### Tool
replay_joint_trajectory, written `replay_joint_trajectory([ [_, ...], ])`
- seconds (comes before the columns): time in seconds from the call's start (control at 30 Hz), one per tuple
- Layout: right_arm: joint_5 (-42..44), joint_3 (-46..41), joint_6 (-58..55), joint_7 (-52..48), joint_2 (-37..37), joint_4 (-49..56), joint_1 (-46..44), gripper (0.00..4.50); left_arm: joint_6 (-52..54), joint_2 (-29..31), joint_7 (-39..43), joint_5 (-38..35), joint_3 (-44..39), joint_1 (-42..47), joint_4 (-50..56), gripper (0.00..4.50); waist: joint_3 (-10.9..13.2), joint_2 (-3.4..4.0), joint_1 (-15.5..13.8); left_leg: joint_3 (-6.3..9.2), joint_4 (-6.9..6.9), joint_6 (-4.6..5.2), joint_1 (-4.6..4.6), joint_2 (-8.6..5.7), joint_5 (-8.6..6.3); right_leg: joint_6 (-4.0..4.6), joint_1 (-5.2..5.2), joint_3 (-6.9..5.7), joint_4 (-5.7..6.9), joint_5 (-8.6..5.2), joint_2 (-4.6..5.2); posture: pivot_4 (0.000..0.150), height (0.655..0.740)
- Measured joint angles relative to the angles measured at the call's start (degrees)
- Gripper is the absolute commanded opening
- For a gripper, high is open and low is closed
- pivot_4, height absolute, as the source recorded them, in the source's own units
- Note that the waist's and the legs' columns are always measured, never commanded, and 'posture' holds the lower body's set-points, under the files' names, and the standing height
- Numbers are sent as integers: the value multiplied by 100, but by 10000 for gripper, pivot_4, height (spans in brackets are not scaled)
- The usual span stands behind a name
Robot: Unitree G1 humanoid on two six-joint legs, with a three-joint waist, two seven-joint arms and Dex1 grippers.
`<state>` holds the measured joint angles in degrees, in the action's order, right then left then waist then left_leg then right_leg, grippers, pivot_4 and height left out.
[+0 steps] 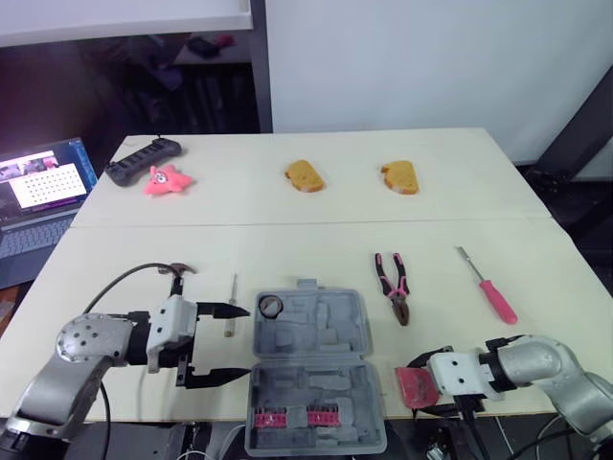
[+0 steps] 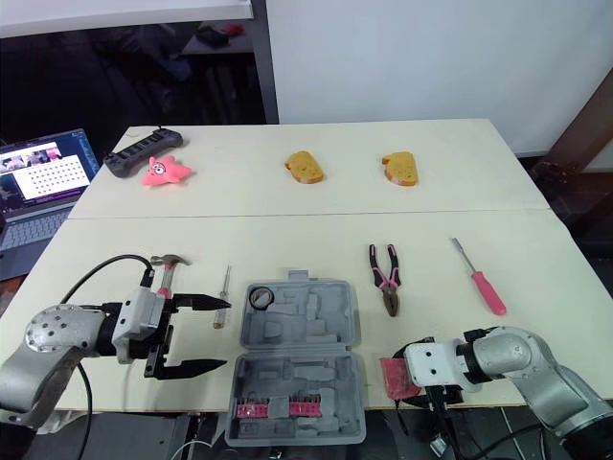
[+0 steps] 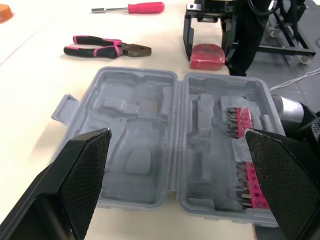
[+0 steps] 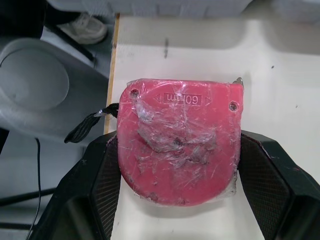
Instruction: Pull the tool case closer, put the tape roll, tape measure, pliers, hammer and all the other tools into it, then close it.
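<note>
Right tool (image 4: 178, 145) pinched the red tape measure (image 1: 413, 386) by its sides at the near edge of the surface (image 1: 316, 244), just right of the open grey case (image 1: 311, 374); left tool (image 1: 241, 341) hung spread wide and empty beside the case's left side. A dark ring (image 2: 261, 298), probably the tape roll, lay in the case's far left corner; pliers (image 1: 393, 286) and a screwdriver (image 1: 490, 287) lay beyond on the right, a hammer (image 1: 177, 278) and a small driver (image 1: 231, 307) on the left. My worry was the grip: the tape measure's wrapped shell looked slick and rounded, so it could squirt out on lifting and drop off the edge; the case's near half seemed to overhang that edge, so weight set there might tip it.
</note>
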<state>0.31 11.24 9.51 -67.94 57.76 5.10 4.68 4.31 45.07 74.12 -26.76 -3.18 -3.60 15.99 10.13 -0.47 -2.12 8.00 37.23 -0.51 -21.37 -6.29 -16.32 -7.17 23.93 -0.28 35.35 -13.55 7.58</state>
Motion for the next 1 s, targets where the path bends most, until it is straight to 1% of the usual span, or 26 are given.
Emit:
replay_joint_trajectory([
  [0.1,128,-130,-95,-19,3,111,-14,28564,42,-1,-41,1,8,13,-1,45000,0,0,0,0,0,0,0,0,0,-1,0,0,0,0,0,1500,7219],
  [0.13,257,-177,-291,-48,8,270,-44,28564,48,-4,-62,1,8,35,-7,45000,1,1,1,0,0,0,0,1,0,0,2,1,2,0,-1,1500,7219],
  [0.17,506,-235,-741,-105,24,597,-163,28564,63,-5,-100,2,7,64,-21,45000,5,8,11,-1,1,-1,-2,1,0,1,6,4,5,2,-1,1500,7219],
  [0.27,1304,-405,-2176,-201,170,1759,-1021,28564,90,-7,-179,11,2,177,-71,45000,8,18,54,-7,-1,-2,-4,8,1,6,15,11,8,4,-4,1500,7219],
  [0.33,1473,-241,-3105,-222,177,2207,-1928,28564,91,-23,-213,38,4,205,-206,45000,9,16,68,-4,-2,-2,-10,10,1,6,21,8,6,5,-9,1500,7219],
  [0.37,1441,-5,-3584,-214,115,2305,-2427,28564,88,-23,-225,53,-6,207,-276,45000,9,13,78,-5,-2,-3,-12,10,1,2,24,8,5,7,-8,1500,7219],
  [0.4,1370,207,-3931,-173,-23,2327,-2828,28564,83,-35,-232,75,-4,233,-319,45000,9,12,95,-4,-2,-3,-16,10,1,-2,29,8,5,9,-9,1500,7219],
  [0.43,1074,719,-4484,-59,-403,2178,-3552,28564,61,-39,-239,118,16,266,-444,45000,7,6,144,-6,-1,-6,-14,10,2,-1,29,8,6,11,-8,1500,7219],
  [0.47,831,1058,-4811,66,-674,2049,-3973,28564,36,-88,-249,134,34,364,-495,45000,8,8,145,-5,-2,-10,-25,9,4,2,42,8,7,14,-8,1500,7219],
  [0.57,264,1954,-5331,154,-1033,1590,-4667,28564,-40,-107,-261,181,51,441,-600,45000,5,1,134,1,0,-20,-38,2,10,-10,55,3,11,23,-2,1500,7219],
  [0.6,18,2319,-5378,125,-1177,1323,-4913,28564,-83,-112,-260,235,75,446,-702,45000,5,1,147,-2,0,-39,-46,-1,21,-19,63,4,10,28,-1,1500,7219],
  [0.77,-891,3531,-5283,-76,-1692,389,-5566,28564,-173,-159,-237,253,134,523,-796,45000,4,1,187,-4,13,-45,-107,-2,24,-19,126,5,18,35,-1,1500,7219],
  [1.0,-1476,3898,-5065,-274,-1852,10,-5576,28564,-370,-178,-215,258,140,431,-861,45000,4,2,221,-3,18,-60,-105,1,33,-11,131,5,40,42,-5,1500,7219],
])
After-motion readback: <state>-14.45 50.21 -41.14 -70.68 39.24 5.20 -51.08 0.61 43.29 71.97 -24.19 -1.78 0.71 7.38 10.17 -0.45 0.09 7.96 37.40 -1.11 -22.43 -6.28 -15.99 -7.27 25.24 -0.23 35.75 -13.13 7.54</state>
